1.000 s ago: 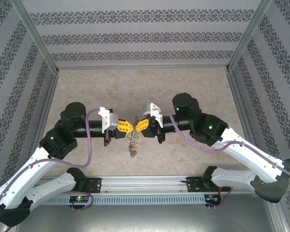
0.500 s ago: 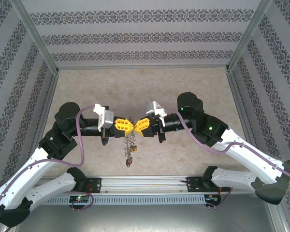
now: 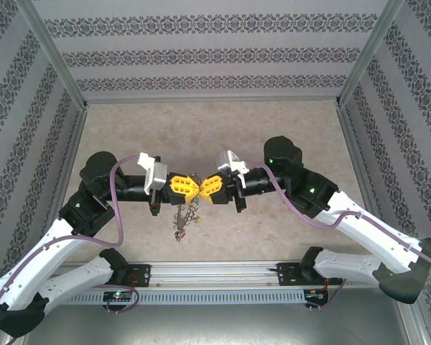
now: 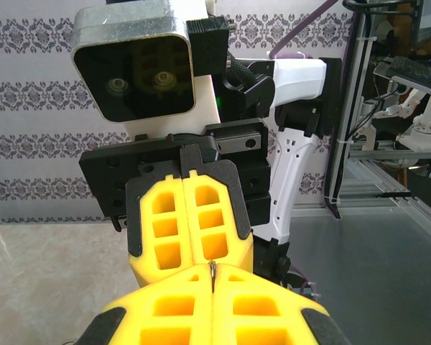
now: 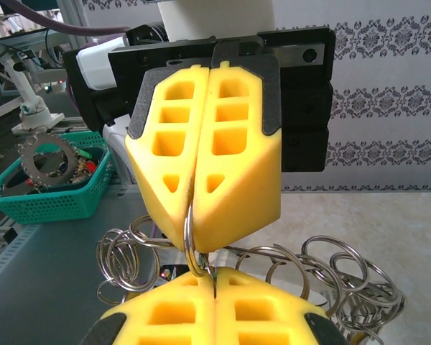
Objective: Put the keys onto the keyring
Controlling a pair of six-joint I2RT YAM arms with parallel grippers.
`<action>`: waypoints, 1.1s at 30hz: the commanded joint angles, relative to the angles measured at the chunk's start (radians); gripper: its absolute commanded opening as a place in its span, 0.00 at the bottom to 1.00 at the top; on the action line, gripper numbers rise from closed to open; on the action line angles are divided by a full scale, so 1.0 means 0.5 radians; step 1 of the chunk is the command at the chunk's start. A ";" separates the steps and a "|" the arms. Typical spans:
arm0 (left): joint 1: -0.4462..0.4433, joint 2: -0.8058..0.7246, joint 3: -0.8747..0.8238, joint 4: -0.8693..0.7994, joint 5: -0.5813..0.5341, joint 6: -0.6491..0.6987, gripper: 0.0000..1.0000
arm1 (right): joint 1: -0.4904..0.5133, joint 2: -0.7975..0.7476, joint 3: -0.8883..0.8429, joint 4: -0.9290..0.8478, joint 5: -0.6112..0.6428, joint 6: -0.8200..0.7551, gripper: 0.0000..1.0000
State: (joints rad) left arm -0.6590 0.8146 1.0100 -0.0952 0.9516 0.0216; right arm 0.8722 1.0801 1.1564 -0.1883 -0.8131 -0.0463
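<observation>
Left pincer (image 3: 192,186) and right pincer (image 3: 205,187) stood tip to tip, both clamped on the keyring (image 5: 188,244); its ring cluster (image 3: 181,219) dangled above the surface (image 3: 273,122).

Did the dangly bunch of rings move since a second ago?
Yes. The bunch of rings has swung left: its lower end now hangs nearer the left end of the rail.

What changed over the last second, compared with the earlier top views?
The left arm shifted its elbow left; the keyring bunch hanging under the grippers dropped longer, then swung left. The left gripper and right gripper stayed shut tip to tip, both pinching it.
</observation>
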 commanded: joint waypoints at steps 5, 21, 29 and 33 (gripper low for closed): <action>-0.011 -0.015 0.033 0.290 0.154 -0.032 0.00 | -0.016 -0.010 -0.044 0.011 0.197 0.024 0.06; -0.010 -0.042 0.094 0.065 0.099 0.123 0.00 | 0.006 -0.230 -0.216 0.022 0.307 0.009 0.39; -0.012 -0.032 0.075 0.008 0.052 0.161 0.00 | 0.105 -0.310 -0.297 0.027 0.371 -0.085 0.47; -0.008 0.006 0.032 -0.022 0.018 0.178 0.00 | 0.109 -0.349 -0.351 0.041 0.481 -0.102 0.48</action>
State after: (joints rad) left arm -0.6601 0.8135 1.0195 -0.1120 0.9684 0.0807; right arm 0.9211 0.9291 1.0058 -0.1894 -0.6270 -0.0711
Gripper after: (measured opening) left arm 0.051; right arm 0.483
